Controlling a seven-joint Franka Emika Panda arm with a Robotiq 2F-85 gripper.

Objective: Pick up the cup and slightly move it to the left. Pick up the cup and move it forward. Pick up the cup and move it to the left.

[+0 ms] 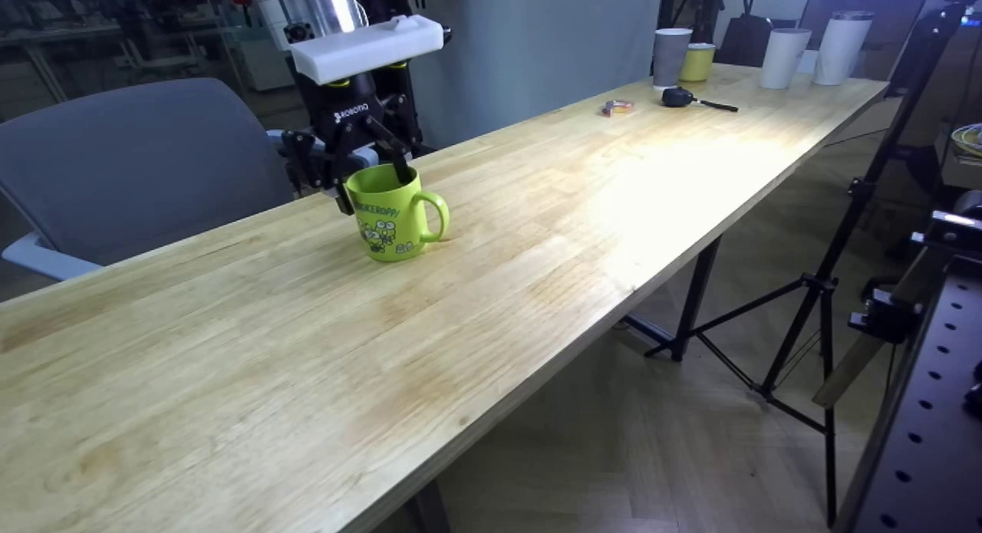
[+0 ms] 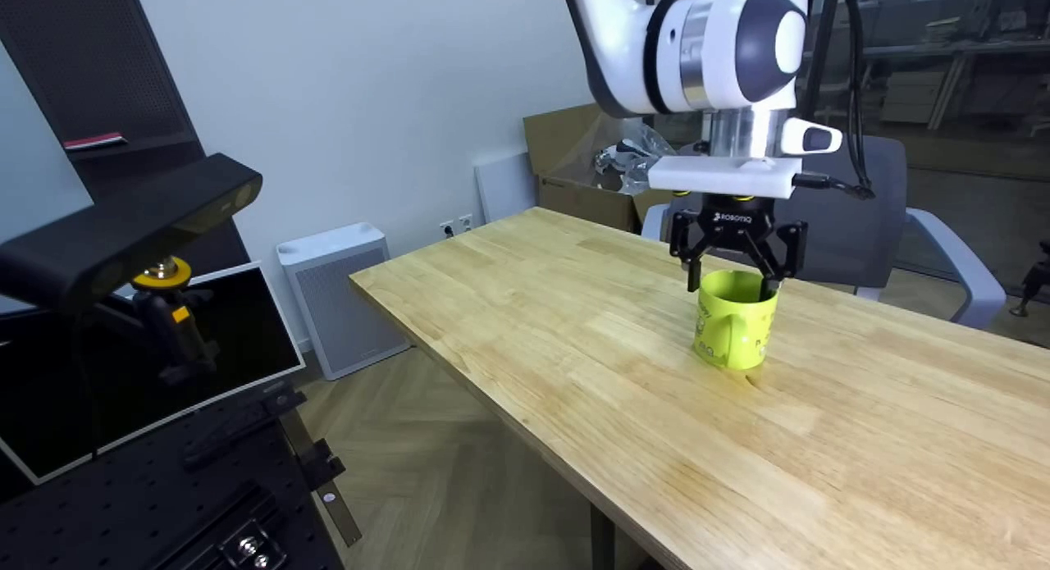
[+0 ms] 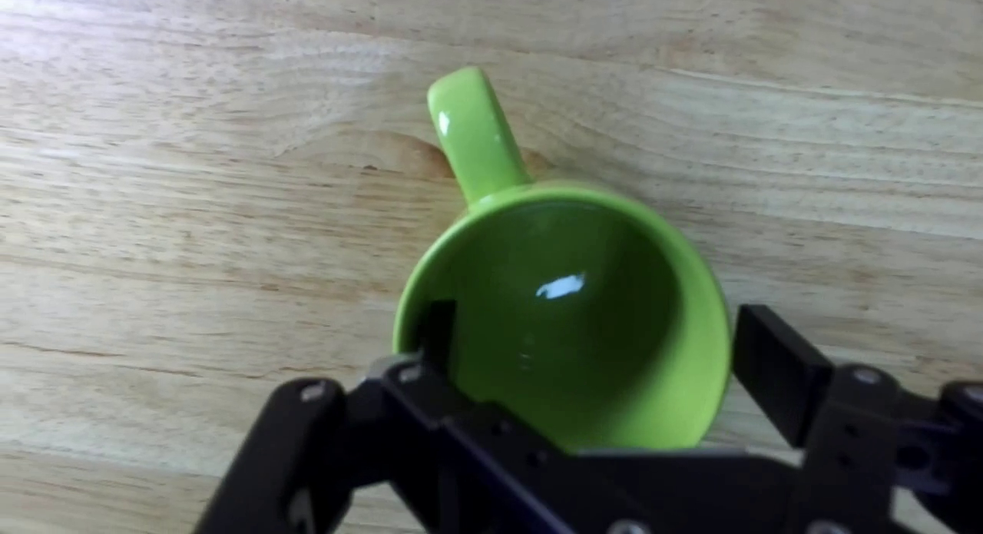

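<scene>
Gripper (image 3: 597, 316) nearest, fingers (image 3: 776, 373) spread wide, one inside the green cup (image 3: 567, 311)

Wrist view: the inner finger (image 3: 439, 336) hangs in the cup's mouth at 9 o'clock, the outer one just outside it at 3. The 3 o'clock wall stands between them, ungripped; whether either finger touches the cup, I cannot tell. Handle (image 3: 476, 131) points to 11.

In both exterior views the cup stands upright on the wooden table (image 1: 322, 349), dark print (image 1: 381, 234) on its side. Only in an exterior view: at 2 o'clock, on the far end, a grey cup (image 1: 671, 59), a smaller yellow-green cup (image 1: 697, 63), two white cups (image 1: 785, 59). Only in an exterior view: a cardboard box (image 2: 577, 198) beyond the table; a dark camera (image 2: 135, 225) at 9.
</scene>
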